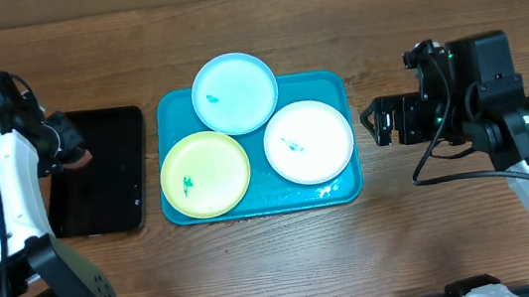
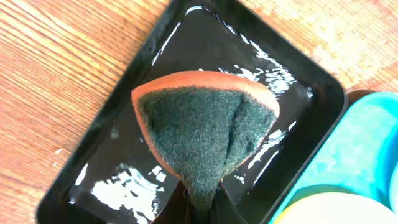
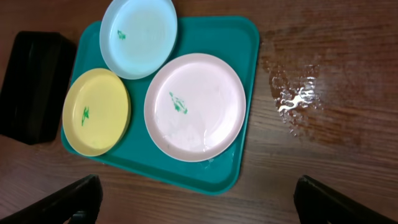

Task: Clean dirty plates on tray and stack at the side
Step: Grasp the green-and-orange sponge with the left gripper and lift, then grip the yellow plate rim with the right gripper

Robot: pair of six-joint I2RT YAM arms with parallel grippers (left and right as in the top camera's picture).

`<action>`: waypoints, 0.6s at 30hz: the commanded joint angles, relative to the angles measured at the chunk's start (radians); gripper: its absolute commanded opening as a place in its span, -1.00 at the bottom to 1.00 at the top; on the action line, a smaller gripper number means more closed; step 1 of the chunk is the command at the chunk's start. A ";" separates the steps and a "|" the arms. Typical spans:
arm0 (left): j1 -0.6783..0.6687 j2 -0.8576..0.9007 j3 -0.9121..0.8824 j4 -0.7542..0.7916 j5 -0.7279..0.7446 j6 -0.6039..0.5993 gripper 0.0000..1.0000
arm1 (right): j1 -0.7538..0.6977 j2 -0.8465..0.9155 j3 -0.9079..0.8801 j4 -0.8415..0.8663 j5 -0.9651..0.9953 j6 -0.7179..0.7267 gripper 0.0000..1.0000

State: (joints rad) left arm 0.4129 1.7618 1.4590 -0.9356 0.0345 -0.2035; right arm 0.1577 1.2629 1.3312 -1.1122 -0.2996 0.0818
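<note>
1. The left gripper (image 2: pixel 199 208) is clamping its jaws on the lower corner of a sponge (image 2: pixel 205 130), whose dark green scouring face is turning toward the wrist camera with an orange-brown edge curving over the top.
2. That sponge is hanging over the black tray (image 2: pixel 311 81), and the tray's floor is glistening with wet streaks.
3. From overhead, the left gripper (image 1: pixel 70 151) is sitting over the black tray's (image 1: pixel 98 177) left edge, far out on the left of the table (image 1: pixel 278 267).
4. Over on the right, the right gripper (image 3: pixel 208 202) is holding its jaws spread wide with nothing between them, one of its fingers (image 3: pixel 81 199) showing at each bottom corner of the wrist view.
5. It is hovering (image 1: pixel 381 120) just beside the right rim of the tray (image 1: pixel 327 86), not touching it.
6. The white plate (image 1: pixel 309 141) is lying nearest it, on the tray's right half, carrying a small green smudge.
7. The yellow-green plate (image 1: pixel 205 173) is lying at the near left corner, smudged too.
8. The light blue plate (image 1: pixel 234 93) is sitting at the far side, poking out over the tray's far rim, also smudged, its edge meeting both other plates.
9. A wet patch (image 3: pixel 295 99) is shining on the wood to the right of the tray.
</note>
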 commanded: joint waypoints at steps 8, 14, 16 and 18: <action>0.005 -0.036 0.077 -0.160 0.188 0.047 -0.91 | 0.021 0.041 -0.021 0.079 -0.173 0.000 0.44; -0.009 -0.195 0.115 -0.212 0.350 0.047 -0.91 | 0.128 0.041 -0.021 0.092 -0.146 0.004 0.11; -0.021 -0.248 0.115 -0.212 0.359 0.047 -0.91 | 0.180 0.042 -0.021 0.103 -0.092 0.033 0.14; -0.034 -0.299 0.114 -0.217 0.351 0.047 -0.92 | 0.239 0.048 -0.021 0.116 -0.041 0.053 0.25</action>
State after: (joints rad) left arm 0.3992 1.5318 1.5448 -1.1458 0.3218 -0.1799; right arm 0.3378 1.3121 1.3140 -1.0100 -0.4084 0.1074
